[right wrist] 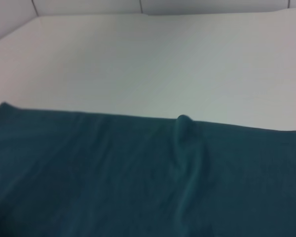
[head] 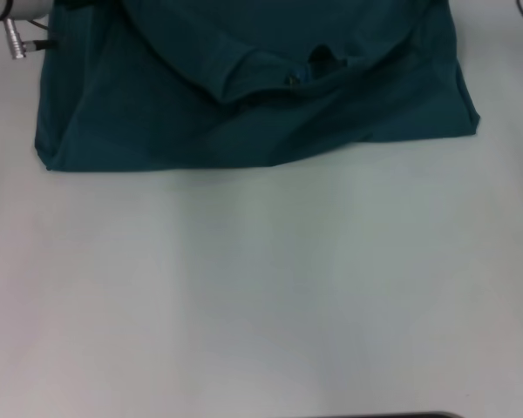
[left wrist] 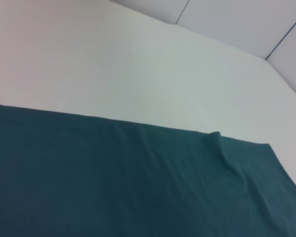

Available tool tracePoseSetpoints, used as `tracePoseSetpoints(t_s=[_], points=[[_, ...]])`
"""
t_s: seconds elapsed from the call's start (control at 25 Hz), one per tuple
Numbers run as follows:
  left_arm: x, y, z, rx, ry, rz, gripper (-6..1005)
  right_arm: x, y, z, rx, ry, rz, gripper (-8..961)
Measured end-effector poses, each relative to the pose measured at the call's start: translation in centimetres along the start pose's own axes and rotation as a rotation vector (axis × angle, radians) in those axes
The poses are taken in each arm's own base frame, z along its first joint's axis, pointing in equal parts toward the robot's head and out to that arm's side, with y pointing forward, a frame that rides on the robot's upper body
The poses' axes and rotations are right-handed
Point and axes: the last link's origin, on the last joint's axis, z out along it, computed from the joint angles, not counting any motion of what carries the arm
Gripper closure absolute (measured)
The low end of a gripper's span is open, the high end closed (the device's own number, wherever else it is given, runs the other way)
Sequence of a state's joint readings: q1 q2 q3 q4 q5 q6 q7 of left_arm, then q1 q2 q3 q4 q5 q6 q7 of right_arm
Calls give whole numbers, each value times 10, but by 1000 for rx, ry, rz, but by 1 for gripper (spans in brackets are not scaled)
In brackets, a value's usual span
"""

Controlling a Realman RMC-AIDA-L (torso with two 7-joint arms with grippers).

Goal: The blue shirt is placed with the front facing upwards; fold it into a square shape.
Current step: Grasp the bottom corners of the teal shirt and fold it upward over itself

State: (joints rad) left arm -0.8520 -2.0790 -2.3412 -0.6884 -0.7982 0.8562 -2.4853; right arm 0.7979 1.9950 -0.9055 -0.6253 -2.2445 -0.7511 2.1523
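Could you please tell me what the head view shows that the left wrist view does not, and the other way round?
Only the head view shows the neckline of the blue shirt, a folded-over layer draped across the lower one, both near corners, and a metal part of the left arm at the far left edge. Unlike the head view, the left wrist view shows the seam lines beyond the table's far edge, and a small raised wrinkle on the shirt's straight edge. Both show the teal shirt lying on the white table; neither shows a tool.
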Motion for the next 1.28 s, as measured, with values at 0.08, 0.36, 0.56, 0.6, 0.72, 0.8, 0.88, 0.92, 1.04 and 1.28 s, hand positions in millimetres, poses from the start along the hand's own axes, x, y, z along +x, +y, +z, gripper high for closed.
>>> tracePoseSetpoints(t_s=[0.08,0.36,0.56,0.6,0.72,0.8,0.88,0.92,1.04,1.28], points=[[-3,1,2,3,-6,10,982,3,5,5,15,-1,-30,930],[-5,2,5,20,3,23,982,5,7,11,83,-11,-86,930],[-2,2,6,34,27,17,981,2,8,14,123,-34,-140,930],[-1,3,6,36,34,18,981,2,10,15,126,-37,-159,930],[2,5,9,50,63,17,981,0,17,20,144,-51,-219,930],[3,6,10,59,78,14,981,-3,21,23,158,-64,-249,930],[3,6,11,64,84,12,981,-6,24,24,165,-72,-267,930],[4,7,12,79,93,10,981,-7,25,25,169,-77,-273,930],[5,7,12,92,102,11,982,-10,25,25,179,-86,-278,930],[9,7,9,122,157,-5,982,-10,24,25,189,-90,-280,930]])
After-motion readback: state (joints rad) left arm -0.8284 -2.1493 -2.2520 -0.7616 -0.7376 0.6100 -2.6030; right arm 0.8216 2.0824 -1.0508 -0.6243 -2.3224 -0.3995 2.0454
